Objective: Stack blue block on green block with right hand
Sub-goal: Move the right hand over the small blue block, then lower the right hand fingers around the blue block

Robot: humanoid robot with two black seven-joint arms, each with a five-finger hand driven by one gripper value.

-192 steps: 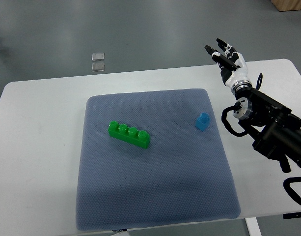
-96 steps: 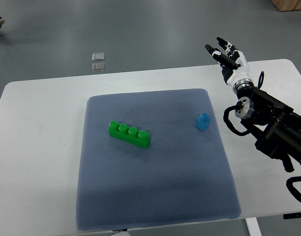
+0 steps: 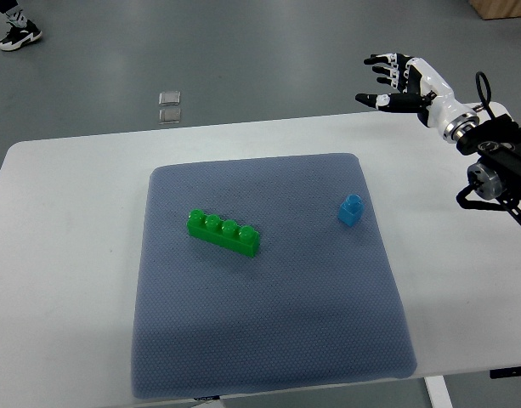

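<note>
A small blue block [image 3: 351,209] stands on the right part of the grey-blue mat [image 3: 268,331]. A long green block [image 3: 223,233] with a row of studs lies left of the mat's middle, angled slightly. My right hand [image 3: 393,78] hovers open beyond the table's far right edge, well above and to the right of the blue block, fingers spread and holding nothing. Its black arm [image 3: 498,170] comes in from the right edge. The left arm is out of the picture.
The mat lies on a white table [image 3: 65,280]. Two small clear squares [image 3: 169,107] sit on the grey floor behind the table. A person's shoe [image 3: 16,30] shows at the far top left.
My right arm has lifted and pulled back toward the right edge, and the hand has turned so its fingers point left. A person's shoe has stepped into the top left corner. Both blocks stay put.
</note>
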